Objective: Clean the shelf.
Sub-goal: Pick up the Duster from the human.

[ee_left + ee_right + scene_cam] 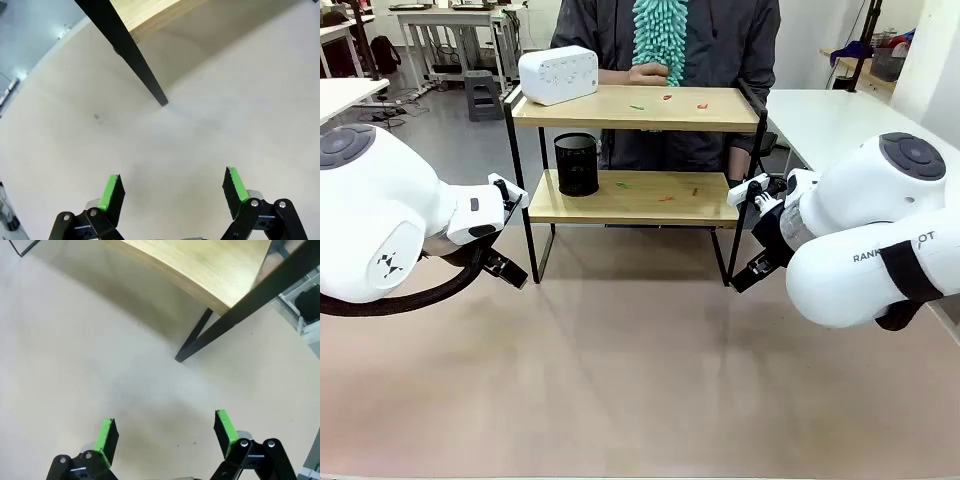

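The small two-tier shelf (640,121) is built of light wooden boards, smooth and faintly satin with the grain showing, and these are carried in a thin black metal frame that is finished matt. A black cylindrical cup (577,165) is made of fine wire mesh. A white rounded box (558,75) looks like smooth plastic and is dotted with small holes. A teal duster (660,35) is formed of shaggy chenille cloth. The pale beige worktop (640,370) is seen as smooth and matt. The rounded white arm shells (380,210) are moulded in glossy plastic. The left hand (172,177) and right hand (164,419) are made of matt black links faced with bright green pads (110,192).

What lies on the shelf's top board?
The top board holds a white box at its left end and small red and green scraps farther right. Anything under the box is covered.
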You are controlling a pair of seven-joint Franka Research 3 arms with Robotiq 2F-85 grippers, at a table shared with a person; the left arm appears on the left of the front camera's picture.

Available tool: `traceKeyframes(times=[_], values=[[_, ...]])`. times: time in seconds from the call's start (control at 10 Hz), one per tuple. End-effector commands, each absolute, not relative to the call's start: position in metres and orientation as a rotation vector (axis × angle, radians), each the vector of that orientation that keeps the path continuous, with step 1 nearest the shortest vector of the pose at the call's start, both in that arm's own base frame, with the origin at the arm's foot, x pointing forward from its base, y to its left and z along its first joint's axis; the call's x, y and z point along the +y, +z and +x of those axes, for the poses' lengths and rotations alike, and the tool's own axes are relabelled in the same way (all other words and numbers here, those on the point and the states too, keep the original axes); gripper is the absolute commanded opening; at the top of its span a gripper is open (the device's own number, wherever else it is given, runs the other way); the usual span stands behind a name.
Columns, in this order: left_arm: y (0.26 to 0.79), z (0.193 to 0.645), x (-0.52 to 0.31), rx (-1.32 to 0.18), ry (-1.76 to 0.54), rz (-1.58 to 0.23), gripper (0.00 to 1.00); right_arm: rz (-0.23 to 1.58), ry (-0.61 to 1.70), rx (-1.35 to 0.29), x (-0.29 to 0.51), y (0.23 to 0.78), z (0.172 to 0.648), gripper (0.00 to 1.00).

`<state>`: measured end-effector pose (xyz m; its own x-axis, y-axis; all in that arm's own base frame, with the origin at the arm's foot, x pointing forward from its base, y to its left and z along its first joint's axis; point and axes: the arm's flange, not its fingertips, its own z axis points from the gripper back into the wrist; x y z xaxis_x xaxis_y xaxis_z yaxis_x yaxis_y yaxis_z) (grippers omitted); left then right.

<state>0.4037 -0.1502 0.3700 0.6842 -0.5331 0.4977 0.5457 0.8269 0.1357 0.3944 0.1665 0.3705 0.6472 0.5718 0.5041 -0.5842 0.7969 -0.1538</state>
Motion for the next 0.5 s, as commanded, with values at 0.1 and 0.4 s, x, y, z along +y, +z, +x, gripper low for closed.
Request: traceKeyframes(times=[0.1, 0.4], values=[[0.3701, 0.4036, -0.1502, -0.55, -0.605, -0.024, 1.0, 0.023, 0.657, -0.565, 0.1665, 0.3705, 0.3944, 1.0], [0.3701, 0.4036, -0.1502, -0.55, -0.605, -0.024, 1.0, 0.023, 0.657, -0.565, 0.1665, 0.3705, 0.3944, 1.0]])
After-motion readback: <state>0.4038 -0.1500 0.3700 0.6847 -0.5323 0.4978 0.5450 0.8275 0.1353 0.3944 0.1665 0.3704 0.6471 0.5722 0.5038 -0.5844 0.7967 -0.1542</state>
